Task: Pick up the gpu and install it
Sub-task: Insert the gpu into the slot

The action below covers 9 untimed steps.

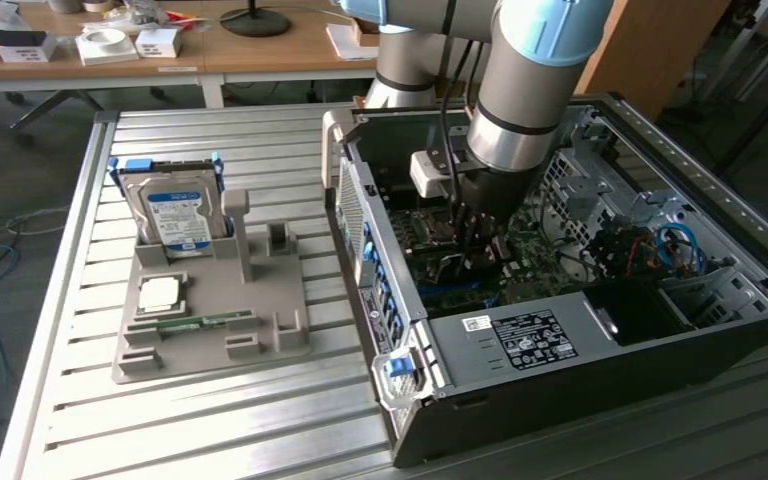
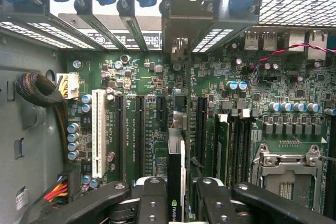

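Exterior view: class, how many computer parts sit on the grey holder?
3: a hard drive standing at the holder's far end, a square silver chip lying flat in the middle, a green memory stick just nearer the camera. Another may hide behind the drive.

The arm [image 1: 531, 90] reaches downward, its claw [image 2: 179, 195] clamped partway closed on the gpu [image 2: 176, 153]

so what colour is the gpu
The gpu is mostly black, clearest in the wrist view.
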Motion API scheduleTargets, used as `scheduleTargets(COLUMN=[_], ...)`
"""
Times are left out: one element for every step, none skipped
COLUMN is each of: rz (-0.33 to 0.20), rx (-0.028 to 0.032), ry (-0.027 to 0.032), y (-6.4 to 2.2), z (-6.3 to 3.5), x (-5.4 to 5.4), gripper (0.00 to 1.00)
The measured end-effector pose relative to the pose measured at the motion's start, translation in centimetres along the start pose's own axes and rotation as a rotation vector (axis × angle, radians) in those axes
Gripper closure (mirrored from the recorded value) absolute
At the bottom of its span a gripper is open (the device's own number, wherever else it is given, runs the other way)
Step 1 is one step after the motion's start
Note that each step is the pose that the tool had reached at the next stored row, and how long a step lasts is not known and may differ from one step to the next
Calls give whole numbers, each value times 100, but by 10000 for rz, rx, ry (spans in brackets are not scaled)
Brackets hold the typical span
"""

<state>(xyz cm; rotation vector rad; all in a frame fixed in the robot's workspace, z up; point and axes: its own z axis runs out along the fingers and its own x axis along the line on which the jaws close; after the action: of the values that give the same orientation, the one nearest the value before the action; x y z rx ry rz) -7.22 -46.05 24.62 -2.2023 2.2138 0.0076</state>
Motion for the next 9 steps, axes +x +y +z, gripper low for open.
scheduleTargets(rz=[0,0,0,1,0,0,1,1,0], rx=[0,-1,-1,-1,-1,-1,0,0,0], ry=[0,2,1,2,2,2,0,0,0], y=[0,0,0,0,0,0,0,0,0], z=[0,1,3,3,3,3,4,4,4], x=[0,0,0,0,0,0,0,0,0], gripper=[74,74,74,74,74,74,74,74,74])
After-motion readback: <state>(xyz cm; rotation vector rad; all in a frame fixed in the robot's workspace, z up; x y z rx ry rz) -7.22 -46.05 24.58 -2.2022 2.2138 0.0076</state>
